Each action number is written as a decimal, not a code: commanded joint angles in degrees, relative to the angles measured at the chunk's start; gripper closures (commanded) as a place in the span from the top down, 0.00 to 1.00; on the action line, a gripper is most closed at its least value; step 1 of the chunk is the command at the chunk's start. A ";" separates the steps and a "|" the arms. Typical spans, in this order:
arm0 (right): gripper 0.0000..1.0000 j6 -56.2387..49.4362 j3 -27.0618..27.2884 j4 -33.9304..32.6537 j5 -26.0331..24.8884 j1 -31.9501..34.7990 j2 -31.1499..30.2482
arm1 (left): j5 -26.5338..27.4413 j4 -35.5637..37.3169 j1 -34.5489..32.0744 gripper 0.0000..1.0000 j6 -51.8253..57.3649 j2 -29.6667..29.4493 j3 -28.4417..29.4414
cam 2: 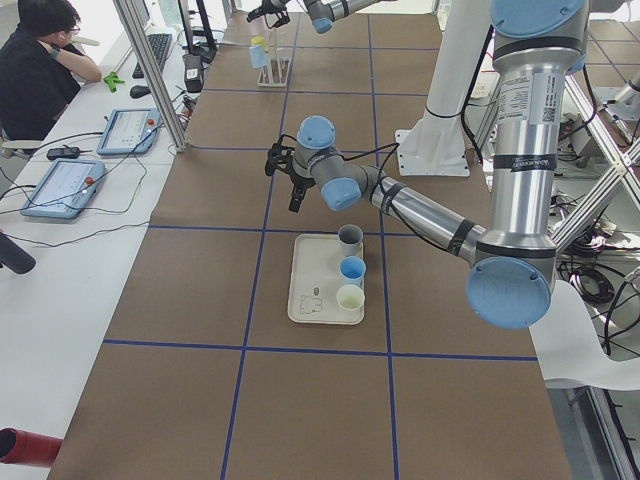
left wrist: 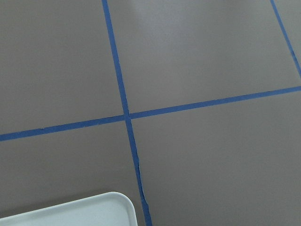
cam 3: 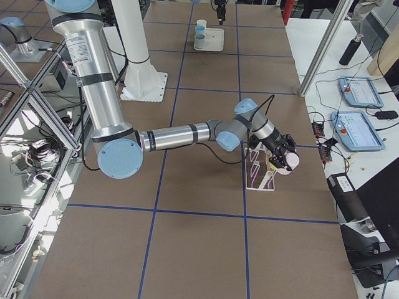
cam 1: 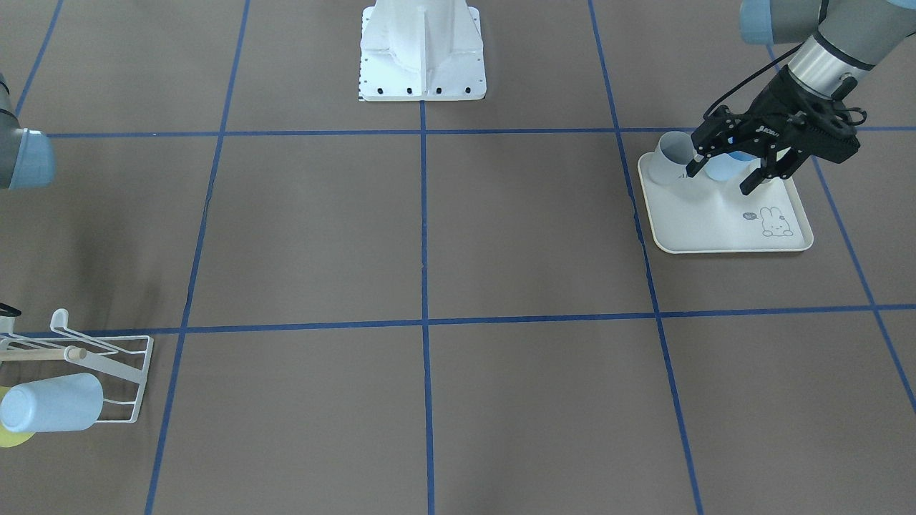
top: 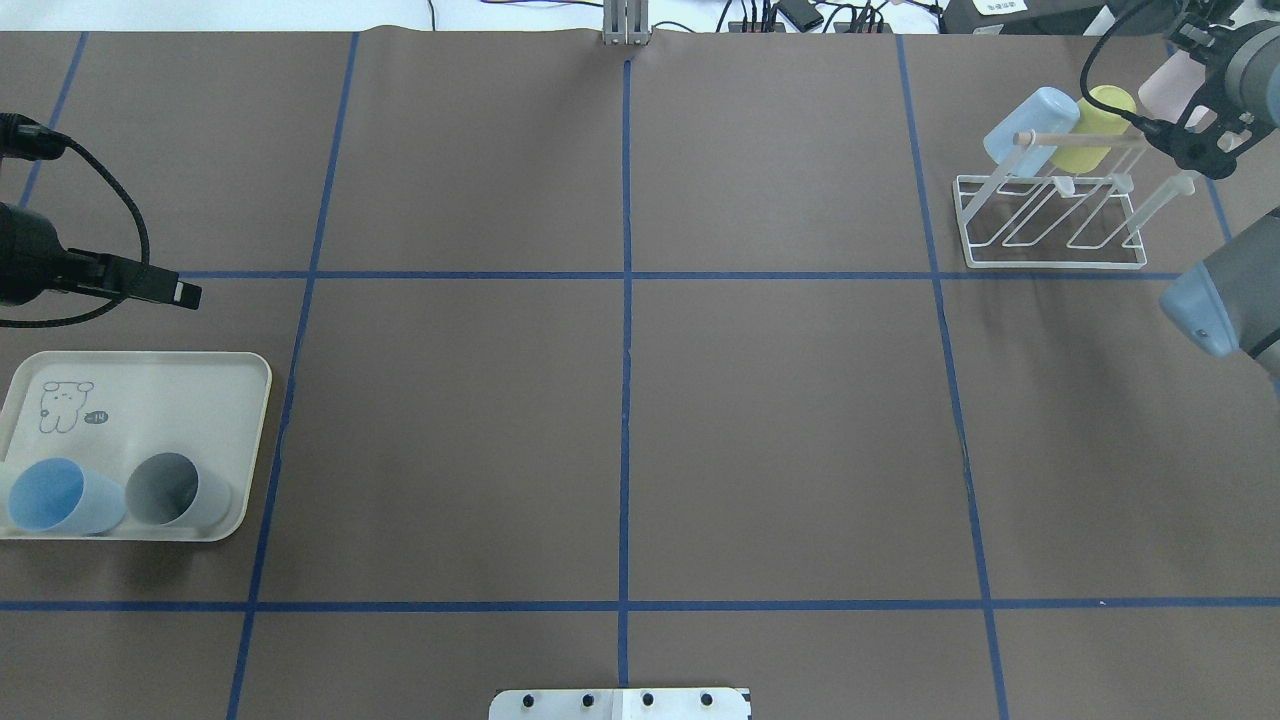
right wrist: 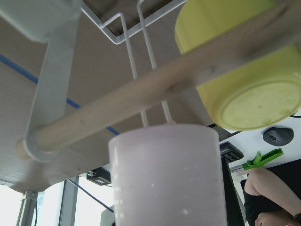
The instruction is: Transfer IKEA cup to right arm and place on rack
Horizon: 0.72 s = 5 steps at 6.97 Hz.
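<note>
A pale pink cup (right wrist: pixel 167 179) fills the lower middle of the right wrist view, and my right gripper (cam 3: pixel 282 161) is shut on it. It hangs at the white wire rack (top: pixel 1050 225), just under the wooden dowel (right wrist: pixel 141 99). A light blue cup (top: pixel 1030 125) and a yellow cup (top: pixel 1095 135) sit on the rack. My left gripper (cam 1: pixel 719 180) is open and empty, raised near the far edge of the cream tray (top: pixel 160 380). On the tray lie a grey cup (top: pixel 175 490), a blue cup (top: pixel 60 497) and a cream cup (cam 2: pixel 350 298).
The robot's white base (cam 1: pixel 422 57) stands at the table's middle edge. Blue tape lines cross the brown table (top: pixel 620 430). A person (cam 2: pixel 40 70) sits at a side table with tablets (cam 2: pixel 60 185). The person's arm (right wrist: pixel 273 193) shows beyond the rack.
</note>
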 commanded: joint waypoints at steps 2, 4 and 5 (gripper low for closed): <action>0.00 -0.03 -0.44 0.02 -0.29 -0.30 -0.03 | 0.00 0.00 0.03 1.00 0.00 0.00 0.10; 0.00 -0.03 -0.62 0.02 -0.38 -0.66 -0.03 | 0.00 0.00 0.12 1.00 0.00 0.00 0.10; 0.00 0.06 -0.71 0.02 -0.38 -0.83 -0.03 | 0.00 0.00 0.12 1.00 0.00 0.00 0.18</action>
